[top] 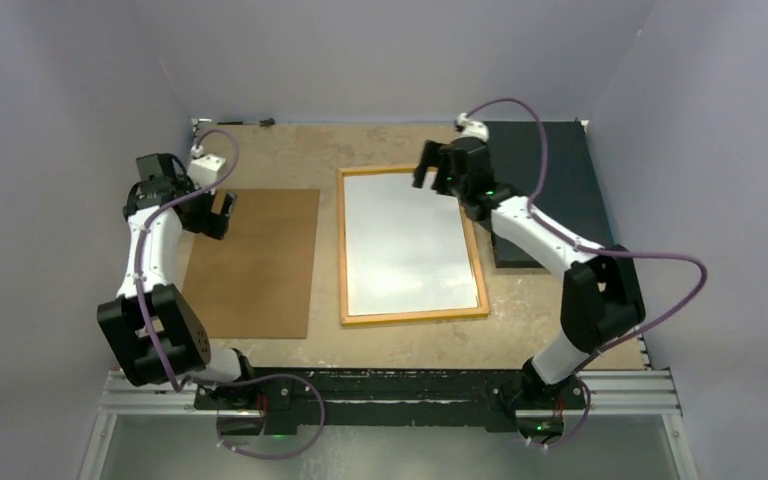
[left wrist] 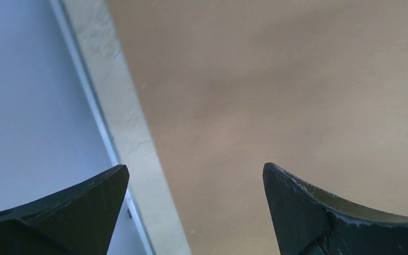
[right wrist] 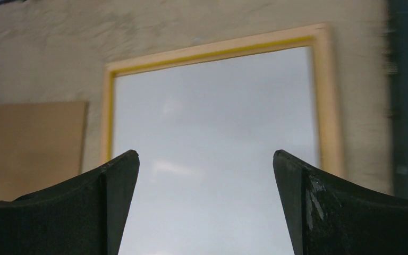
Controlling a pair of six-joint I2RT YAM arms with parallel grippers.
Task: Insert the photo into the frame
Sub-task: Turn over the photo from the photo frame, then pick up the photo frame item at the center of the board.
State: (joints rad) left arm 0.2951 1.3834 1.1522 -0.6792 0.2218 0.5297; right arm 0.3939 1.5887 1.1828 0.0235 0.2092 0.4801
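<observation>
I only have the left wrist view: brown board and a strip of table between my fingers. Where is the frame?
Observer: The frame lies flat mid-table, to the right of the brown board, with a gap between them.
Operator: Is anything in it?
Observer: A white sheet, seemingly the photo's back, fills its opening. No print shows.
Operator: Where is the other arm?
Observer: The right end effector hovers open over the frame's far right corner, holding nothing.
</observation>
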